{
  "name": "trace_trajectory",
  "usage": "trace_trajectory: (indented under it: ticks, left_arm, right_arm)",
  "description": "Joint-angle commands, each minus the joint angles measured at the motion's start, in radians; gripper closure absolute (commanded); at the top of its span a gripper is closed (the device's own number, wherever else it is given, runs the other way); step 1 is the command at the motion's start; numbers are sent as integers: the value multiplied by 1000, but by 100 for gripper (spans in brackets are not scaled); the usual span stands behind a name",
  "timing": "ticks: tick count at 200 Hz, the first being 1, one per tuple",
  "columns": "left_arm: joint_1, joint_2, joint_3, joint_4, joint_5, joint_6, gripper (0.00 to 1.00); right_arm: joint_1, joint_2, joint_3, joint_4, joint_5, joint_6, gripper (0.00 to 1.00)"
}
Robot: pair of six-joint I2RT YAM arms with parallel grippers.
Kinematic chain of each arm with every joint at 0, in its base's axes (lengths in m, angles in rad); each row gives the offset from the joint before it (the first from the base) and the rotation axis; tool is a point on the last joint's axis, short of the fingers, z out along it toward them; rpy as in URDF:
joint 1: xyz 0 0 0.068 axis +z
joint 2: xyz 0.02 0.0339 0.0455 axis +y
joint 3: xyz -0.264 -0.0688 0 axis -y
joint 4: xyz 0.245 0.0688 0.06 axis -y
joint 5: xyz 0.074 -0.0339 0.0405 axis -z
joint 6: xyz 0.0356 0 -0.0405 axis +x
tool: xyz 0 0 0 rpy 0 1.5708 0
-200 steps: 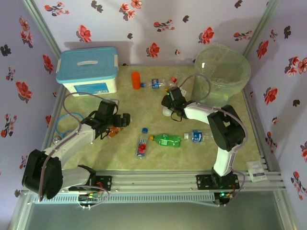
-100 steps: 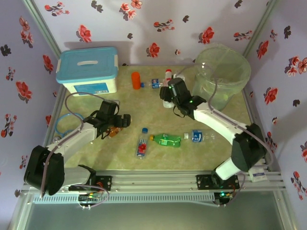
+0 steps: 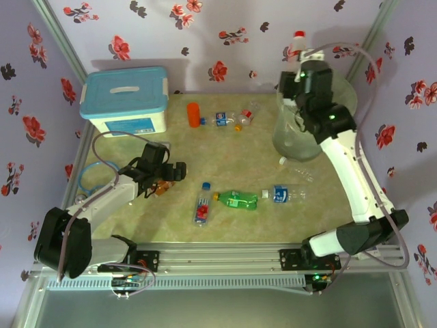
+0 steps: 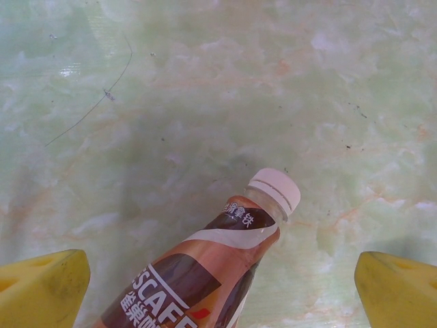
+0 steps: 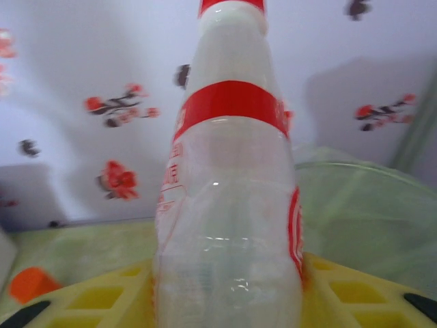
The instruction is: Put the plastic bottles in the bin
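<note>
Left wrist: "SCAFE"-lettered brown bottle

Left tool wide; right tool aloft.

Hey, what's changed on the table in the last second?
The right arm lifted the red-capped bottle off the table and swung it up to the bin, its fingers gripping it. The left fingers stayed open over the brown bottle; other bottles lay unmoved.
</note>
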Motion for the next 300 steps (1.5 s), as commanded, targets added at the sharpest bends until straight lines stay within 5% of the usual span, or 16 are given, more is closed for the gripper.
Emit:
trace_trajectory:
  ticks: [1, 37, 96, 123, 147, 176, 213, 273, 300]
  left_arm:
    - [8, -4, 10, 10, -6, -15, 0]
    - [7, -6, 9, 7, -6, -20, 0]
    - [8, 20, 21, 11, -5, -25, 0]
    - [7, 32, 24, 13, -1, -25, 0]
    - [8, 34, 23, 12, 0, -26, 0]
    - [8, 48, 31, 13, 0, -23, 0]
    - [8, 75, 54, 19, 10, -19, 0]
    - [8, 91, 68, 14, 15, -17, 0]
    - [8, 92, 71, 10, 16, -18, 0]
  right_arm:
    - [-115, 63, 60, -116, -64, -37, 53]
    - [-305, 160, 149, -199, -238, 45, 53]
    - [-418, 305, 236, -293, -420, 137, 53]
    - [-428, 364, 282, -330, -384, 133, 48]
    - [-427, 381, 304, -369, -330, 113, 26]
    - [-422, 360, 285, -364, -290, 90, 22]
    - [-420, 354, 275, -356, -265, 68, 29]
    - [-394, 450, 302, -281, -275, 43, 57]
    - [-368, 496, 346, -302, -275, 39, 58]
